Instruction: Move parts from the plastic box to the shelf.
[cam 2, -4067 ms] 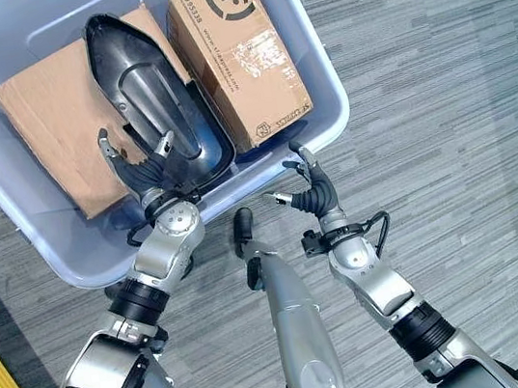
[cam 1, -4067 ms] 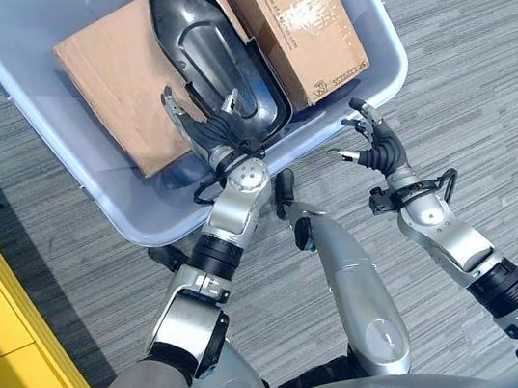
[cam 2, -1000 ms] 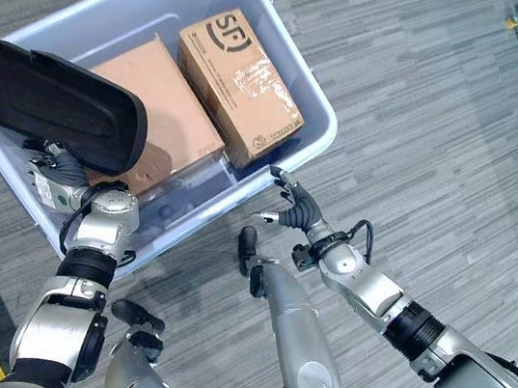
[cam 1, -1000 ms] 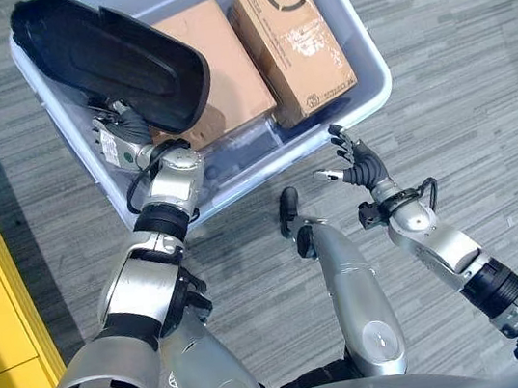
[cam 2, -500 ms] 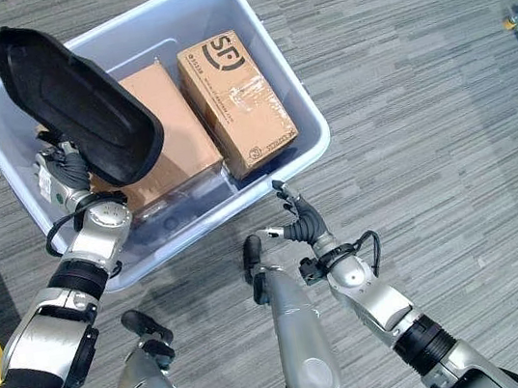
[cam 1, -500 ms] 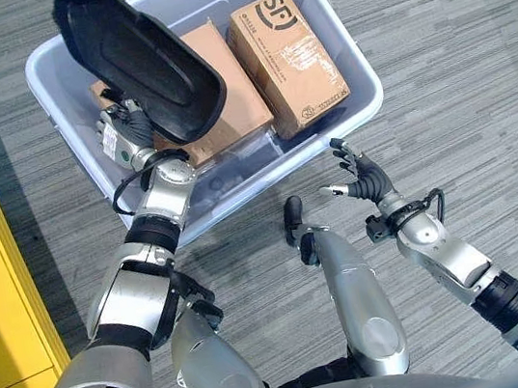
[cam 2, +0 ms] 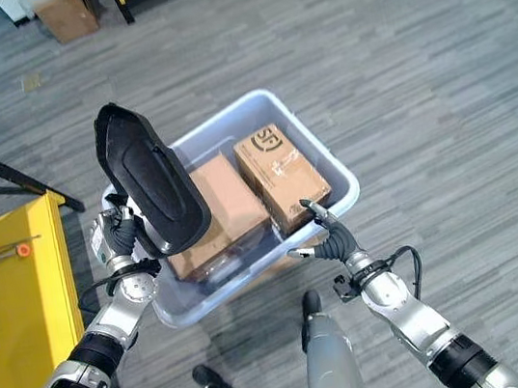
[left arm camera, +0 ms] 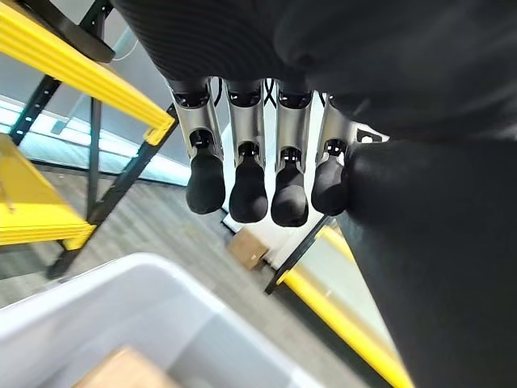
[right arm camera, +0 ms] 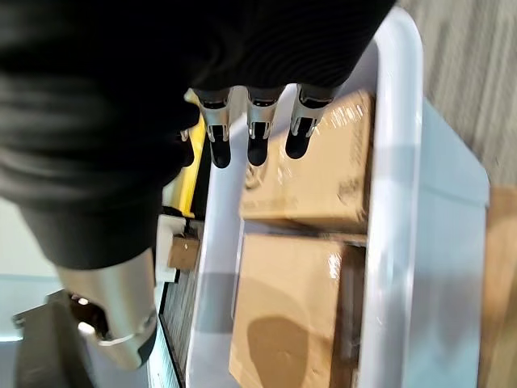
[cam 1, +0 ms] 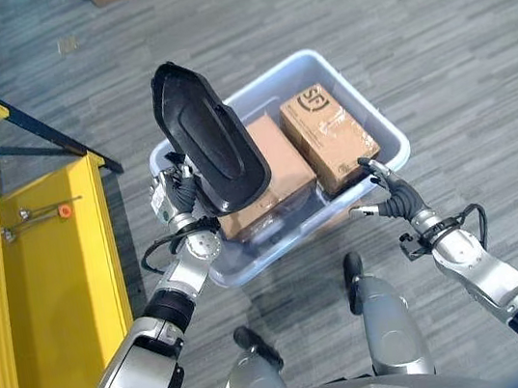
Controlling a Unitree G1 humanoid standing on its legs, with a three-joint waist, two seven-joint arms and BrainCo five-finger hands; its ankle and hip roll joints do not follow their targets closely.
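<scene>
A long black moulded shell part stands almost upright above the left end of the pale blue plastic box. My left hand is shut on its lower edge; in the left wrist view the fingers curl against the part. Two cardboard boxes, a larger one and a printed one, lie inside the plastic box. My right hand hangs open just at the box's near right rim, holding nothing. The yellow shelf stands at the left.
A black diagonal brace runs from the yellow shelf frame over the grey carpet. A small brown carton sits on the floor far behind. Open carpet lies right of and behind the plastic box.
The whole picture has pulled back and up, so the camera has moved. My left hand has lifted the black part clear of the box and turned it more upright. The right hand stays open.
</scene>
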